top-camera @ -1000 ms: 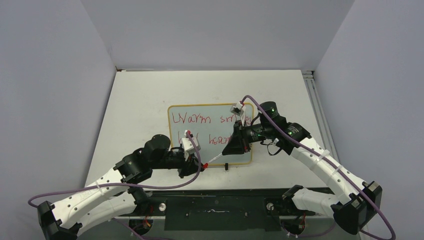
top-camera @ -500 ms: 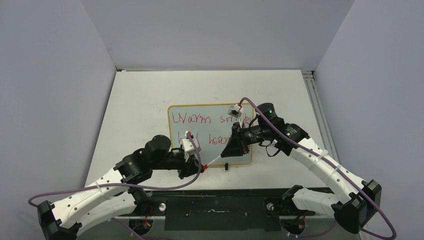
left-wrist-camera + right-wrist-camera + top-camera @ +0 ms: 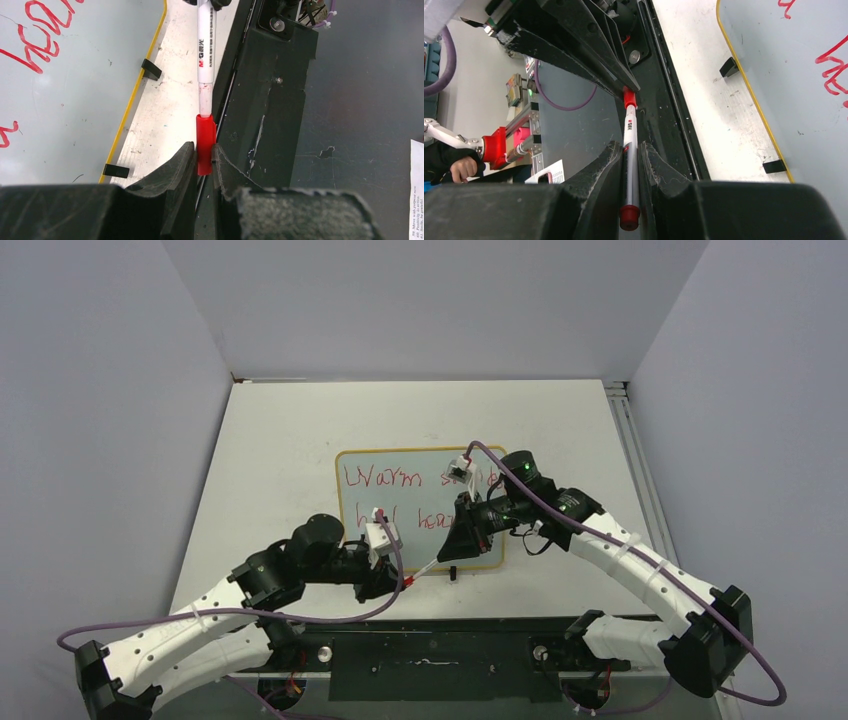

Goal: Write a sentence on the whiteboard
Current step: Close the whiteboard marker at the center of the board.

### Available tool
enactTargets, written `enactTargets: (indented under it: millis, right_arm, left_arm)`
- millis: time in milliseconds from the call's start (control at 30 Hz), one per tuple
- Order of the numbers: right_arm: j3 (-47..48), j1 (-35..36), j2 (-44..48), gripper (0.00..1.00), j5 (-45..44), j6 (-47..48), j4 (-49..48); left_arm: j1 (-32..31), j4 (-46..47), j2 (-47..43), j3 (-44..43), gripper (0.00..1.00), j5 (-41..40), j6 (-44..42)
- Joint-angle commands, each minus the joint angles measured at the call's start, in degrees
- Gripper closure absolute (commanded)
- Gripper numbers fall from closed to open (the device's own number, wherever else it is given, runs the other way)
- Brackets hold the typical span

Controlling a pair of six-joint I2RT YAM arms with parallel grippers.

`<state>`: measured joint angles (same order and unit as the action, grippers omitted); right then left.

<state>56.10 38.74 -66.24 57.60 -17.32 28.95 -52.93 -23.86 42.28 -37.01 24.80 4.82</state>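
Observation:
The whiteboard (image 3: 420,458) lies flat mid-table, its yellow frame showing in both wrist views (image 3: 75,100) (image 3: 804,75). The sentence (image 3: 380,478) is red handwriting in two lines; the arms cover its right part. My left gripper (image 3: 400,582) (image 3: 204,149) is shut on a red cap (image 3: 205,135) just off the board's near edge. My right gripper (image 3: 450,552) (image 3: 629,147) is shut on the white marker (image 3: 428,564) (image 3: 630,130). The marker's front end sits inside the cap, so marker (image 3: 204,55) and cap (image 3: 629,98) form one straight line between the grippers.
A black base rail (image 3: 430,650) runs along the near table edge, directly under the marker. The board's small black feet (image 3: 151,69) (image 3: 452,573) stick out on its near side. A metal rail (image 3: 625,430) borders the table's right edge. Grey walls enclose the table.
The right arm has swung left and nearer, carrying the marker along. The left gripper with the cap has shifted slightly toward the near edge. Both grips are unchanged.

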Motion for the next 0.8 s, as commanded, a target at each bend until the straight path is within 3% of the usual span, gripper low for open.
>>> enactTargets:
  millis: [0, 767]
  right_arm:
    - [-0.9, 0.7, -0.1, 0.95, 1.3, -0.1, -3.8]
    - [-10.4, 6.6, 2.4, 0.95, -1.5, -13.8, -21.4]
  left_arm:
    - [-0.4, 3.8, -1.4, -1.2, 1.0, -0.5, -0.9]
    - [-1.2, 5.1, -1.4, -3.2, 1.0, -4.2, -1.7]
